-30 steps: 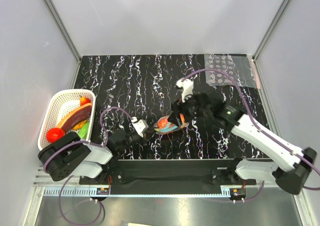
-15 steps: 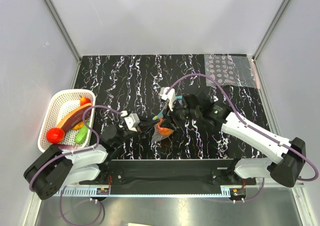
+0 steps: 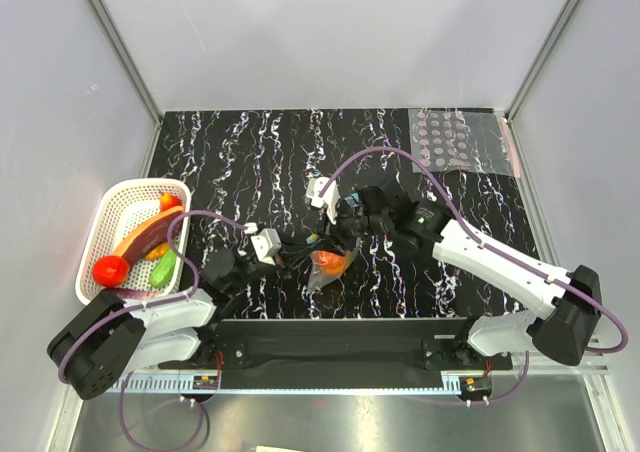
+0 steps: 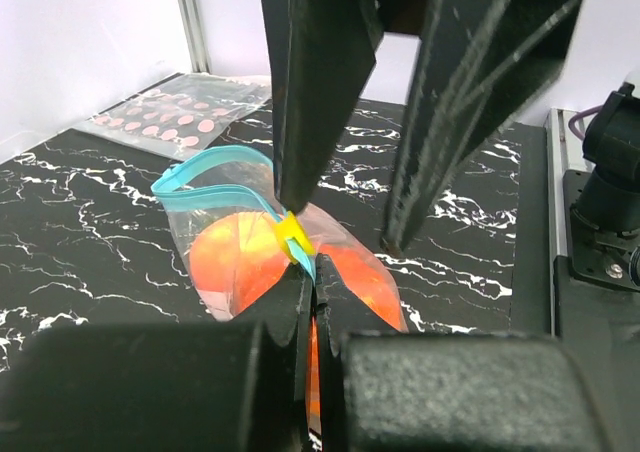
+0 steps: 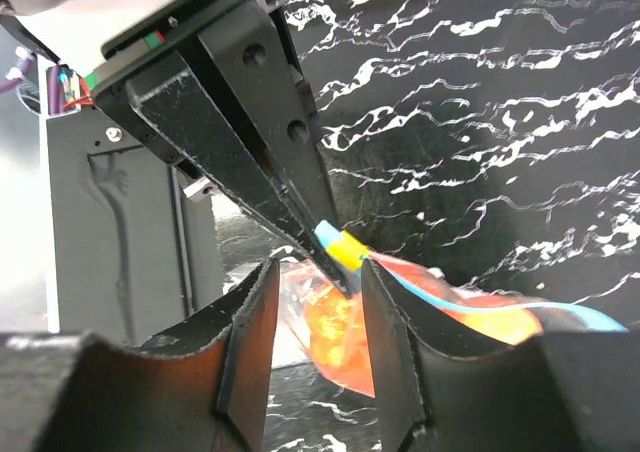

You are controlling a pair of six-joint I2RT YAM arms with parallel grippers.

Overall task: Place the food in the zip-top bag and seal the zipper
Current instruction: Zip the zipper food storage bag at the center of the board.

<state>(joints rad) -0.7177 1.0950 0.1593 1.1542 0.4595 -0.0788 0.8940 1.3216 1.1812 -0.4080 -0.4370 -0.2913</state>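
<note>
The zip-top bag (image 3: 328, 264) hangs just above the table's front middle, with orange food (image 4: 238, 262) showing through the plastic. I can make out green toy food in the white basket. My left gripper (image 4: 310, 278) is shut on the bag's top corner, beside the yellow slider (image 4: 290, 236) on the light blue zipper (image 4: 205, 162). My right gripper (image 5: 318, 272) is open, with one finger (image 5: 250, 342) on each side of the slider (image 5: 347, 249) and of the left fingertips. In the top view the two grippers meet, left (image 3: 298, 262) and right (image 3: 336, 239).
A white basket (image 3: 105, 217) at the left edge holds the red tomato (image 3: 108, 268), the eggplant and other toy food. The clear sheet with dots (image 3: 462, 138) lies at the back right corner. The black rail runs along the near edge.
My right gripper has moved left along the bag's top to the corner held by my left gripper. The bag is still held by my left gripper.
</note>
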